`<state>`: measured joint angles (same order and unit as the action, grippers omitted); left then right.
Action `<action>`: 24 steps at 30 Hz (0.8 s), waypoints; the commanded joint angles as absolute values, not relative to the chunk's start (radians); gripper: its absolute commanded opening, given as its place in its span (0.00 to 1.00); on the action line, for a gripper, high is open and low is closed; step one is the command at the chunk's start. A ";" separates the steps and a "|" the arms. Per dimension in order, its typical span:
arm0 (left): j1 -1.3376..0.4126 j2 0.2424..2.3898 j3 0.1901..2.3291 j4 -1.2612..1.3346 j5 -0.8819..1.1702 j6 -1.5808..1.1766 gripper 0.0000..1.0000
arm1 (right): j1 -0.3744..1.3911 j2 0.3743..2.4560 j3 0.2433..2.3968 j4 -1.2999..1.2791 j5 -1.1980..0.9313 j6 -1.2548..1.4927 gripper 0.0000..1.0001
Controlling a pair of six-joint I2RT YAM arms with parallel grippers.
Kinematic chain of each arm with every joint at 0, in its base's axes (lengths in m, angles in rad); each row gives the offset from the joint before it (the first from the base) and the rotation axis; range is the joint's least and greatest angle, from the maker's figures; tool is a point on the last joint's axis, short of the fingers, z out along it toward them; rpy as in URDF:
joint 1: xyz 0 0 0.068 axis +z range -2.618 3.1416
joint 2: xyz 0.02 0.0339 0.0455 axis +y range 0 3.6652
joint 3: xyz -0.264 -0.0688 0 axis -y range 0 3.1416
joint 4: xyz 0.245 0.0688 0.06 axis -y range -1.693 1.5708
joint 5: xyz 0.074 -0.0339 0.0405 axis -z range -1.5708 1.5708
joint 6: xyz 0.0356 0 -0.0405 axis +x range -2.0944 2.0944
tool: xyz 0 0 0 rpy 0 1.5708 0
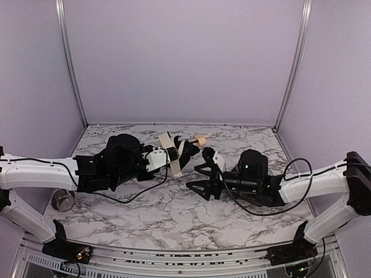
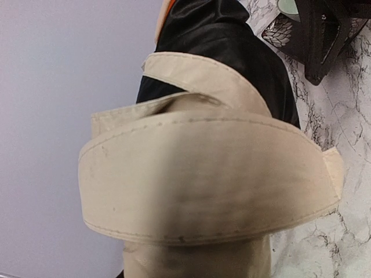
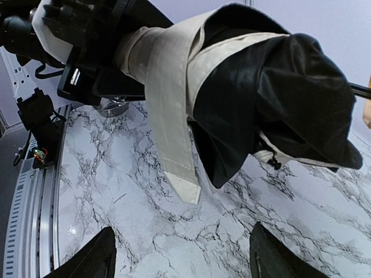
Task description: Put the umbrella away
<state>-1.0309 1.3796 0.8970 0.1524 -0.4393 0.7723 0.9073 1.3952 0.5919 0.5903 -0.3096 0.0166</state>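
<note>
The umbrella (image 1: 177, 152) is folded into a bundle of cream fabric and black lining and hangs above the marble table (image 1: 174, 214). My left gripper (image 1: 167, 156) is shut on it. Its pale tan handle (image 1: 202, 139) sticks out to the right. In the left wrist view the umbrella (image 2: 203, 185) fills the frame, a cream strap wrapped around it, and hides my fingers. In the right wrist view the umbrella (image 3: 255, 92) hangs with a loose strap tip (image 3: 184, 184) pointing down. My right gripper (image 3: 182, 260) (image 1: 198, 178) stands open just below and to the right of the bundle, touching nothing.
A small metal cup (image 1: 62, 200) stands on the table near the left arm and shows again as a metal cup (image 3: 113, 107) in the right wrist view. Purple walls with aluminium posts (image 1: 69, 63) close in the back and sides.
</note>
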 commanded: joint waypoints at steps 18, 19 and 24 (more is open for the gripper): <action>-1.071 1.357 1.015 0.215 -0.499 0.876 0.00 | 0.968 1.577 0.741 0.847 -0.347 0.071 0.39; -1.072 1.355 1.011 0.217 -0.497 0.875 0.00 | 0.968 1.582 0.744 0.853 -0.349 0.075 0.40; -1.071 1.360 1.011 0.221 -0.515 0.883 0.00 | 0.973 1.600 0.755 0.873 -0.375 0.095 0.32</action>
<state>-1.0679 1.3777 0.9714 0.1471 -0.5045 0.8986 0.9615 1.5776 0.7078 0.8185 -0.3538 0.0635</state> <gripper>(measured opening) 0.363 0.346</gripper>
